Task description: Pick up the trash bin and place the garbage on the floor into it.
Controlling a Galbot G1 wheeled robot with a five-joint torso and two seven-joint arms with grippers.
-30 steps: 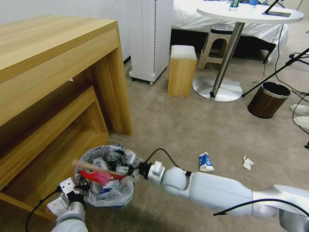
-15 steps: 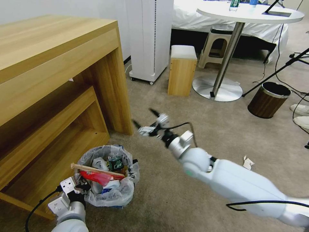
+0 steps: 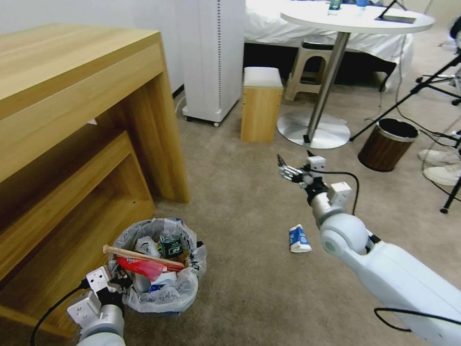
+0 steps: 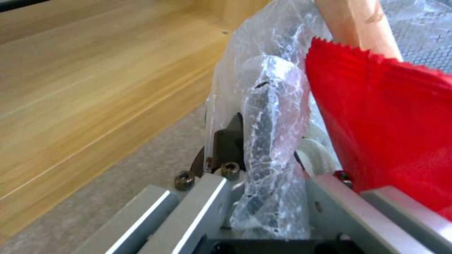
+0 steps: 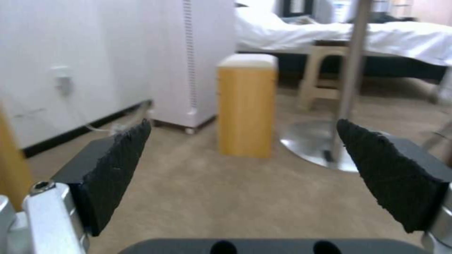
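Note:
The trash bin (image 3: 158, 288), lined with a crinkly white bag, stands on the beige floor (image 3: 249, 288) by the wooden desk. In it lie a wooden stick (image 3: 141, 254), a red wrapper (image 3: 141, 268) and a green-label bottle (image 3: 170, 245). My left gripper (image 3: 118, 282) is shut on the bin's near rim; in the left wrist view the bag (image 4: 271, 141) is pinched between its fingers, beside the red wrapper (image 4: 391, 134). My right gripper (image 3: 292, 166) hangs open in the air over the floor, its pads (image 5: 113, 169) wide apart and holding nothing. A blue-white carton (image 3: 298, 239) lies on the floor below that arm.
The wooden desk (image 3: 81, 110) stands close on the left. A wooden stool box (image 3: 260, 103), a white tower unit (image 3: 211, 57), a round table's base (image 3: 314, 134), a brown bin (image 3: 386, 144), tripod legs and white slippers (image 3: 442, 166) stand farther back and right.
My right gripper has lifted out of the trash bin and swung up and to the right, open. The head view has shifted slightly. The left gripper stays on the bin.

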